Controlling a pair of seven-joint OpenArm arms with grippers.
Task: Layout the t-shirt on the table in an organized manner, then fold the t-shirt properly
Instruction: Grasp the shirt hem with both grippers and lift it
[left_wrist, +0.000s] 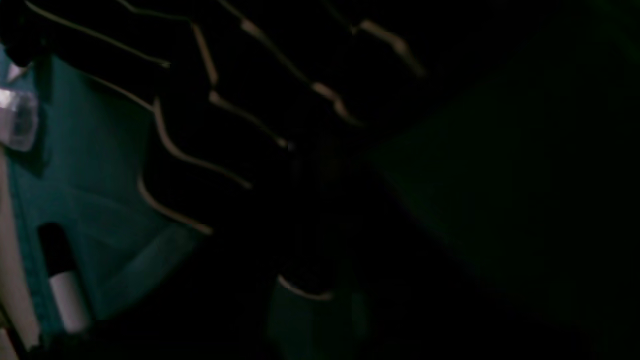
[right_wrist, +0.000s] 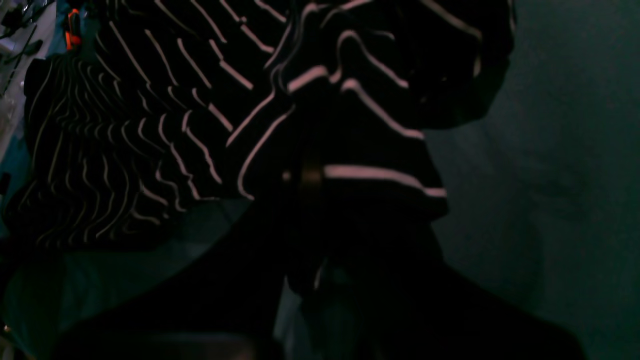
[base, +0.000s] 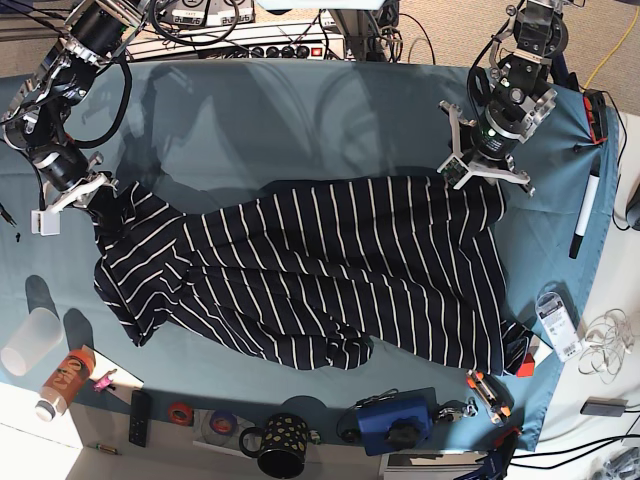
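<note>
Striped t-shirt (base: 320, 270) sprawls across the teal counter (base: 250, 120), pinned at one corner.
Right fingers (base: 95, 200) are clamped on the far-left edge, left fingers (base: 478, 178) closing on the top right edge, probably to pull it flat.

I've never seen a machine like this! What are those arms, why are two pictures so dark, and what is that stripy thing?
It is a robot with two arms, seen from above in the bright picture. The dark pictures come from small cameras on its wrists, pressed close to the cloth. The stripy thing is a t-shirt, spread rumpled on the table. The left tool is closing on the t-shirt's top edge; the right tool is shut on its other end. A marker and a mug lie near the table's edges.
</note>
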